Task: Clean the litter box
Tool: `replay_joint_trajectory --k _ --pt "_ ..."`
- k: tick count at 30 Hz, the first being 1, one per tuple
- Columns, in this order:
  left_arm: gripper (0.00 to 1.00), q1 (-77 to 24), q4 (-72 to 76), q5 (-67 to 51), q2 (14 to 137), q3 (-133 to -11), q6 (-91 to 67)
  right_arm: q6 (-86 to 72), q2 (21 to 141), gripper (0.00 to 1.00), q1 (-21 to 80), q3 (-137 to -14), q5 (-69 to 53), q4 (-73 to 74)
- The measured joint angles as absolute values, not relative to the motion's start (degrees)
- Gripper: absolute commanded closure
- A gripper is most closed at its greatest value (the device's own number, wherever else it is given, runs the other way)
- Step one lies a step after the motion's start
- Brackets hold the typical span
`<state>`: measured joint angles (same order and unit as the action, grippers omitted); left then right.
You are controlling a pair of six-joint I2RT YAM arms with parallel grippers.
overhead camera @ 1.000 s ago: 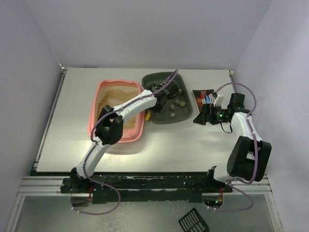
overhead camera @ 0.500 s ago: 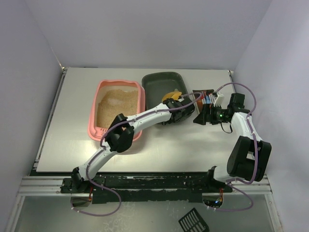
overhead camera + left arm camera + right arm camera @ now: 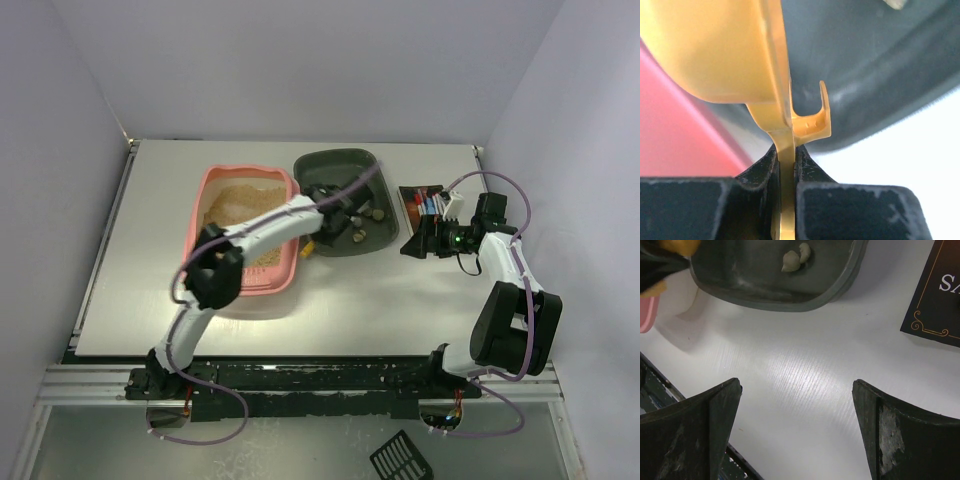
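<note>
The pink litter box (image 3: 195, 228) holds tan litter at centre left. The left wrist view shows its pink wall (image 3: 670, 130). My left gripper (image 3: 320, 230) is shut on the thin handle of a yellow scoop (image 3: 308, 244), held over the gap between the litter box and the near left corner of the dark grey tray (image 3: 345, 170). In the left wrist view the scoop's bowl (image 3: 725, 50) fills the upper left, edge-on. A few pale clumps (image 3: 365, 215) lie in the grey tray. My right gripper (image 3: 412, 246) is open and empty above bare table, right of the grey tray.
A dark printed box (image 3: 425, 200) lies behind my right gripper and shows in the right wrist view (image 3: 940, 290). The grey tray's near rim (image 3: 790, 302) and two clumps (image 3: 795, 257) show there too. A black slotted part (image 3: 400, 458) lies below the table's front rail.
My left arm swung the scoop from the grey tray's right side back to its near left corner by the litter box. Its elbow moved left. My right arm has not moved.
</note>
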<state>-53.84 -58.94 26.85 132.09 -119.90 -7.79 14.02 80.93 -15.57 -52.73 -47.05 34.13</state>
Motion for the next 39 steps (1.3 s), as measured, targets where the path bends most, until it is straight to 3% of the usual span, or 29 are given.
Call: replay_joint_trajectory --k 8,15,20,31,39 --pt "0.93 -38.50 -45.01 -3.75 105.89 -102.02 -9.56 14.04 80.93 0.07 -15.59 -52.73 -47.09 34.15" --pt "0.93 -35.03 -36.84 -23.55 100.90 -91.81 -11.00 14.26 80.93 0.07 -15.59 -53.04 -47.20 34.61" --pt "0.93 -32.29 -34.17 -32.45 98.96 -85.49 -14.98 14.41 80.93 0.07 -15.59 -53.21 -47.20 34.87" --pt "0.93 -15.79 -22.63 -46.19 71.92 -66.26 -28.36 14.61 82.06 0.08 -15.59 -53.47 -47.24 35.16" --pt "0.93 -13.32 -21.17 -52.80 70.24 -57.34 -33.06 14.59 82.21 0.08 -15.59 -53.45 -47.20 35.16"
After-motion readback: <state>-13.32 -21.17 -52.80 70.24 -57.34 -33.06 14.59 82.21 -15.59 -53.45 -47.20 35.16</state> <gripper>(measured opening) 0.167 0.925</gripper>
